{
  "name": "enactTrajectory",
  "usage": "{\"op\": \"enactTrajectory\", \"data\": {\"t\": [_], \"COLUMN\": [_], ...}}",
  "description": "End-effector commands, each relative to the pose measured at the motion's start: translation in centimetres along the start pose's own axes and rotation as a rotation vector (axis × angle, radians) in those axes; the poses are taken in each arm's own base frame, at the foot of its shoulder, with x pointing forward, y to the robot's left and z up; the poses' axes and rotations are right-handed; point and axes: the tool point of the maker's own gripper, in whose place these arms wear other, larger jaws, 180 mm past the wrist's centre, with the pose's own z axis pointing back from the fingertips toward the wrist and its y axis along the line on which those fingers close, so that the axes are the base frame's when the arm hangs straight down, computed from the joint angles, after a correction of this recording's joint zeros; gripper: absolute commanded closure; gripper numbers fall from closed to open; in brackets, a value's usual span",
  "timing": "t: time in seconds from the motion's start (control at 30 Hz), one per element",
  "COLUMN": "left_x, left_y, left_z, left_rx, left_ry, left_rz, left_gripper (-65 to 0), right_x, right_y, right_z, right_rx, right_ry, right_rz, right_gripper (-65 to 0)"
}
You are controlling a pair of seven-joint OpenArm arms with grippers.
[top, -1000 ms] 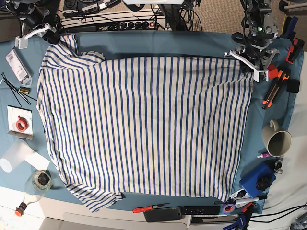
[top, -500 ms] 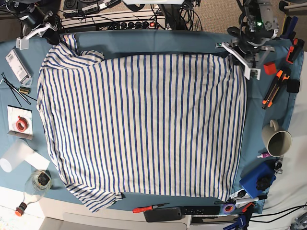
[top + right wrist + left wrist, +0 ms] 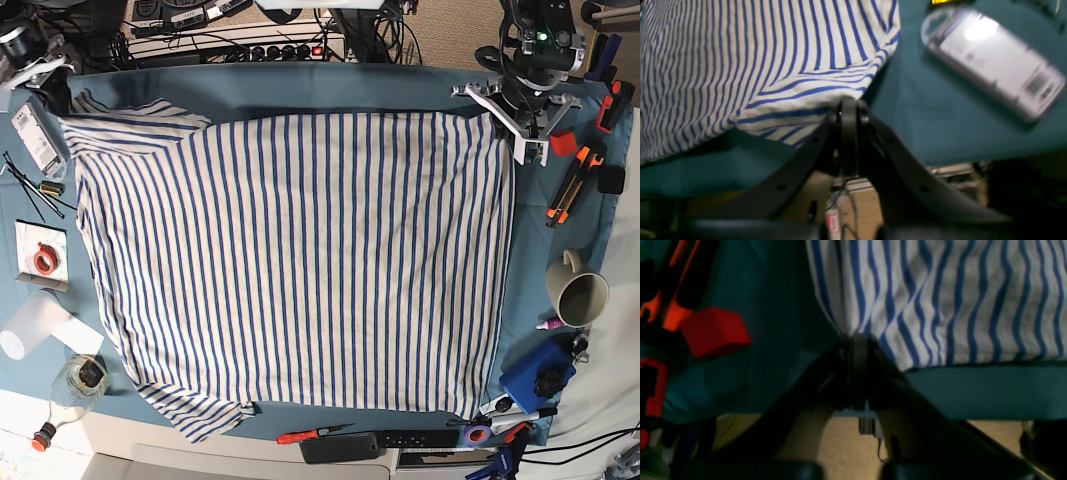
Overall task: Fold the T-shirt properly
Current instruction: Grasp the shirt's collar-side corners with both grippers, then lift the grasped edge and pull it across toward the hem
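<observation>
The T-shirt (image 3: 300, 260), white with thin blue stripes, lies spread flat over the teal cloth (image 3: 330, 85). In the base view my left gripper (image 3: 497, 108) is at the shirt's top right corner. The left wrist view shows that gripper (image 3: 855, 340) shut on the gathered corner of the T-shirt (image 3: 940, 306). My right gripper (image 3: 58, 100) is at the top left corner. In the right wrist view it (image 3: 848, 106) is shut on the edge of the T-shirt (image 3: 740, 66), which rises in folds from the pinch.
A white device (image 3: 30, 135) lies beside the right gripper. A red block (image 3: 563, 143) and orange clamps (image 3: 575, 185) sit by the left gripper. A mug (image 3: 580, 292), a blue box (image 3: 535, 375), a bottle (image 3: 75, 385) and a screwdriver (image 3: 310, 434) ring the cloth.
Both grippers have closed on the shirt's top corners. The right gripper pulled the top left corner outward to the left, flattening the folded sleeve area. The left gripper shifted slightly up.
</observation>
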Motion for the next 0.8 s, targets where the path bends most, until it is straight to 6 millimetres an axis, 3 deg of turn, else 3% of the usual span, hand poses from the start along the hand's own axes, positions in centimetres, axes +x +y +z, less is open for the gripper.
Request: {"op": "enactTrajectory", "data": {"t": [0.0, 0.17, 0.37, 0.57, 0.77], "left_x": [0.7, 0.8, -0.9, 1.4, 2.2], "left_y": [0.1, 0.2, 1.2, 1.5, 1.5], "left_z": [0.7, 2.5, 3.0, 3.2, 3.3], "left_rx": [0.004, 0.032, 0.087, 0.109, 0.108], "left_ry": [-0.028, -0.041, 0.007, -0.118, -0.16], "left_rz": [-0.01, -0.046, -0.067, -0.072, -0.08], "left_gripper": [0.0, 0.0, 0.0, 0.0, 0.0], "right_x": [1.4, 2.7, 2.9, 4.0, 6.2], "right_y": [0.2, 0.9, 0.8, 0.6, -1.7], "right_z": [0.6, 0.8, 0.8, 0.9, 0.4], "right_rx": [0.003, 0.006, 0.004, -0.012, -0.127], "right_ry": [-0.037, -0.078, -0.089, -0.143, -0.152], "right_rz": [0.041, 0.071, 0.067, 0.081, 0.096], "right_gripper": [0.0, 0.0, 0.0, 0.0, 0.0]}}
